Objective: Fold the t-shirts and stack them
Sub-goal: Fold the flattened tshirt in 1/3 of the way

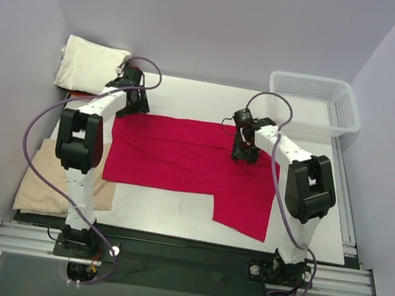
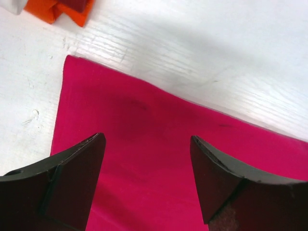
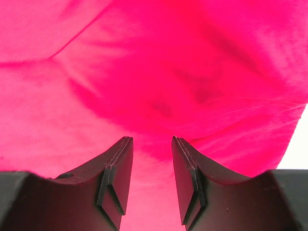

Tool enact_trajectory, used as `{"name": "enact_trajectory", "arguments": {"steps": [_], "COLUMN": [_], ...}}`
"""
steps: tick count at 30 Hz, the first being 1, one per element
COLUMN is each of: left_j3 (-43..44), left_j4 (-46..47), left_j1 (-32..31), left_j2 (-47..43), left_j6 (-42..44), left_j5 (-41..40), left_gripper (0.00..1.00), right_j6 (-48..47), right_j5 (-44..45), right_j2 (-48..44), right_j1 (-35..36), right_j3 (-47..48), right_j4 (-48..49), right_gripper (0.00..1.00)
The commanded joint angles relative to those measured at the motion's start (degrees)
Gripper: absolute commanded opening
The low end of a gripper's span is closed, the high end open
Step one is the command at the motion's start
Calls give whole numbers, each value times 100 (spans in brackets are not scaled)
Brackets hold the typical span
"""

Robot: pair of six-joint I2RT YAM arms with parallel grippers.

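Observation:
A crimson-red t-shirt [image 1: 181, 157] lies flat, partly folded, on the table's middle; one flap hangs toward the front right. My left gripper [image 1: 134, 104] hovers open over its far left corner; the left wrist view shows that corner [image 2: 159, 154] ahead and to the left of the spread fingers. My right gripper [image 1: 244, 153] is open just above the shirt's right part, which fills the right wrist view [image 3: 154, 72]. A folded cream-white t-shirt [image 1: 88, 65] lies at the back left on an orange-red one [image 2: 57, 10]. A tan-beige t-shirt [image 1: 48, 186] lies at the front left.
A white plastic lattice basket [image 1: 314, 104] stands at the back right. The white table [image 1: 173, 214] shows bare in front of the red shirt. Grey walls close in the back and sides.

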Motion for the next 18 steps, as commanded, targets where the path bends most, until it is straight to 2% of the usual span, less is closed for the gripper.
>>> {"name": "enact_trajectory", "arguments": {"steps": [1, 11, 18], "left_j3": [-58, -356, -76], "left_j4": [354, -33, -552], "left_j1": [-62, -115, -124], "left_j2": [-499, -473, -95], "left_j6": [264, 18, -167], "left_j5": [152, 38, -217], "left_gripper": [82, 82, 82], "right_j6": [-235, -314, -305], "right_j5": [447, 464, 315], "right_j2": [-264, -80, 122], "right_j1": [82, 117, 117], "right_j3": [94, -3, 138], "right_j4": [-220, -71, -53], "right_gripper": [39, 39, 39]}}
